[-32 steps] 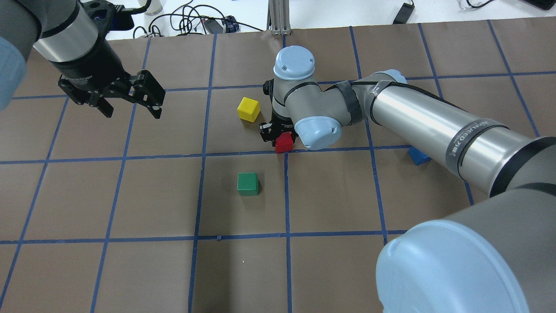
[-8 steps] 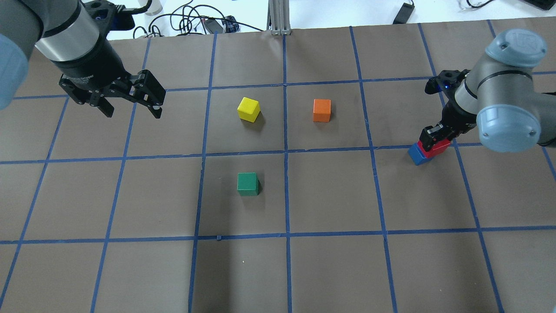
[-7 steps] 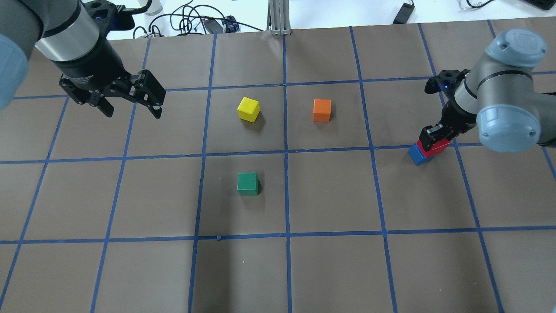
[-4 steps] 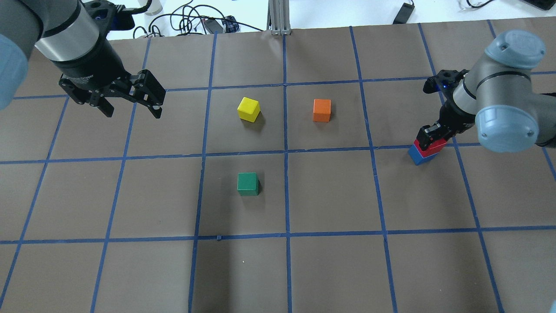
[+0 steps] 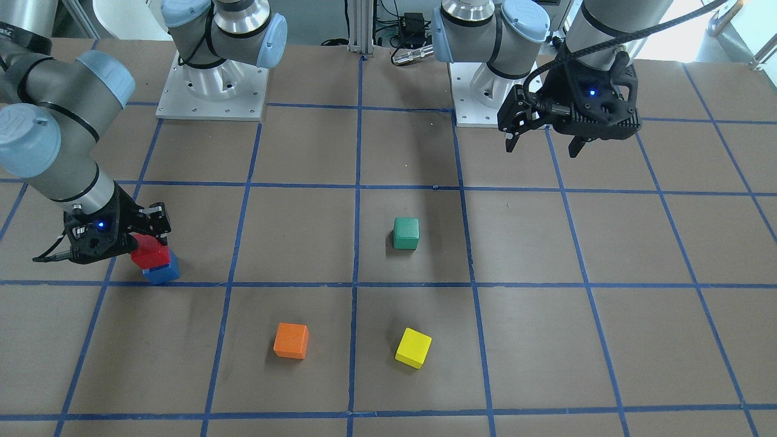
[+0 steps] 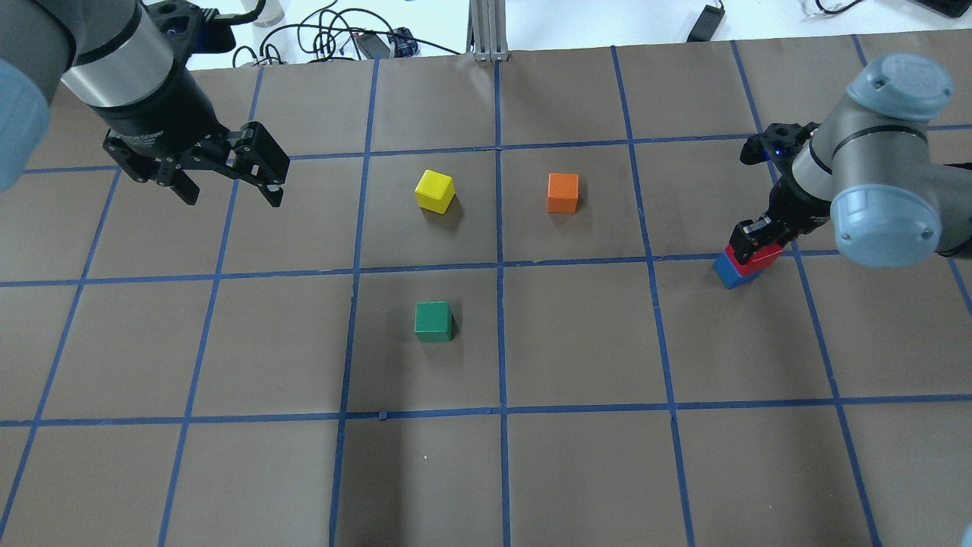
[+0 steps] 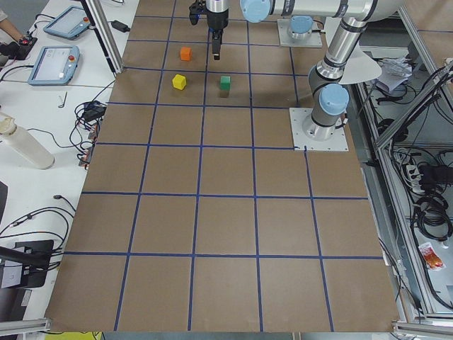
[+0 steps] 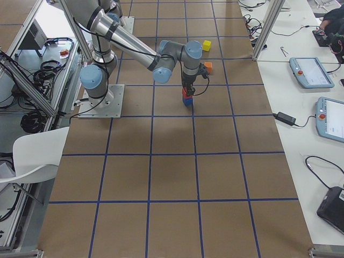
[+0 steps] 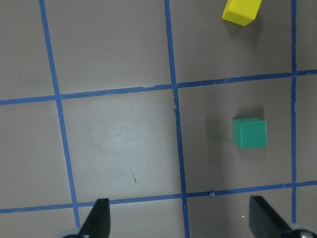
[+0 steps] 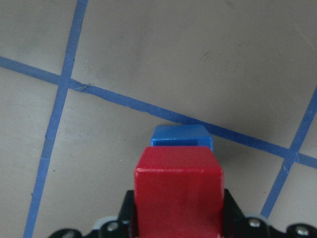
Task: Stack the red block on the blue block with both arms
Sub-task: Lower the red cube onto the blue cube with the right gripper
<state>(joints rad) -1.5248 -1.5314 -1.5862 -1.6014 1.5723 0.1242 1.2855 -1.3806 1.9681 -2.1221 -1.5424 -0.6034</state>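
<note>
Near complete: I log matte red cube point(image 6: 757, 259) seated on matte blue cube point(image 6: 730, 271) at overhead three o'clock, right gripper point(image 6: 759, 245) clamping it, release pending; left gripper point(image 6: 228, 188) wide, empty, ten o'clock.

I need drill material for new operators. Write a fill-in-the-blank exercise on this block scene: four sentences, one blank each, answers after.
1. The right hand is ____ on the red block.
2. Under the red block lies the blue block; ____ other blocks lie loose on the table.
3. The left hand is open and holds ____.
4. The left wrist view shows the green block and part of the ____ block.

Missing words: shut; three; nothing; yellow.
</note>
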